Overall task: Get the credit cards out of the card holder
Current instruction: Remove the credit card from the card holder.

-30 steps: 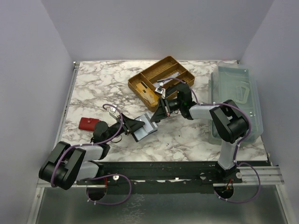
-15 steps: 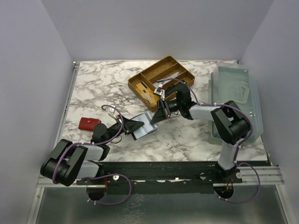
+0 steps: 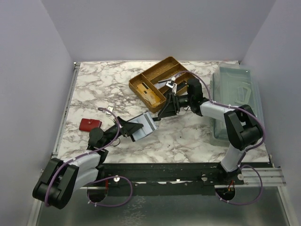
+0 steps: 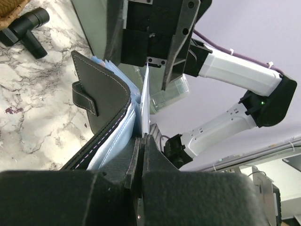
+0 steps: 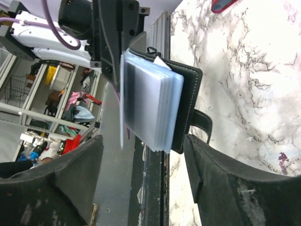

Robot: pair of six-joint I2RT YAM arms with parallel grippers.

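Note:
My left gripper (image 3: 133, 128) is shut on the lower edge of the black card holder (image 3: 143, 124) and holds it well above the marble. The holder's cover (image 4: 101, 101) gapes open, with pale blue sleeves inside. The credit cards (image 5: 151, 107) show as a pale grey-blue stack against the black cover (image 5: 189, 107). One thin card (image 4: 145, 101) stands apart from the rest. My right gripper (image 3: 163, 111) is open just right of the holder. Its two fingers (image 5: 221, 183) flank the stack without touching it.
A wooden divided tray (image 3: 162, 79) sits behind the grippers. A clear plastic bin (image 3: 237, 101) stands along the right edge. A small red pouch (image 3: 89, 124) lies at the left. The metal rail (image 3: 188, 169) runs along the near table edge.
My right gripper has opened and drawn back up and to the right, away from the holder. My left gripper has shut on the holder, and its arm has stretched out.

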